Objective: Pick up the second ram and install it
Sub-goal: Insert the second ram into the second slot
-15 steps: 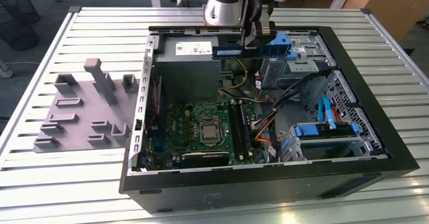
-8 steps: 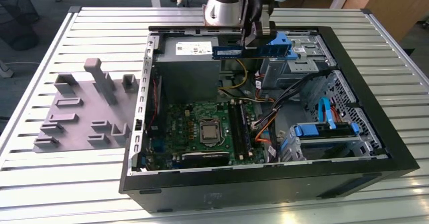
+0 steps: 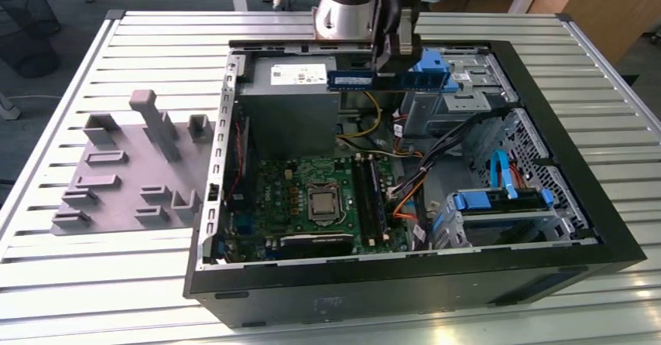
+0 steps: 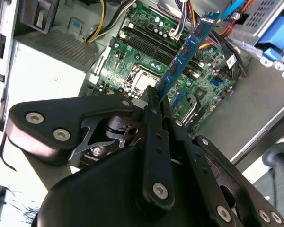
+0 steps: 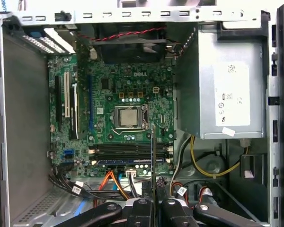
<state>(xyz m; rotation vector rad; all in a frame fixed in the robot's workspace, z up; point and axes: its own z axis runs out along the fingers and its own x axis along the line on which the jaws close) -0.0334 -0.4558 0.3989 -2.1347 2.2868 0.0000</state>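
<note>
My gripper (image 3: pixel 391 68) is shut on the second ram (image 3: pixel 351 80), a long thin blue-green stick held level above the open computer case, to one side of the power supply (image 3: pixel 294 74). In the second wrist view the ram (image 4: pixel 187 49) juts out from between the shut fingers of the gripper (image 4: pixel 154 96), with the motherboard (image 4: pixel 132 56) below it. The first wrist view shows the ram (image 5: pixel 152 156) edge-on, rising from the gripper (image 5: pixel 153 202) and crossing the long black memory slots (image 5: pixel 123 151). The stick hangs well above those slots (image 3: pixel 370 194).
The open case (image 3: pixel 413 283) lies on a slatted metal table (image 3: pixel 62 283). Inside are the processor (image 3: pixel 323 202), loose cables (image 3: pixel 408 190) and blue drive-bay clips (image 3: pixel 485 202). A grey holder fixture (image 3: pixel 124 167) sits at the exterior view's left of the case.
</note>
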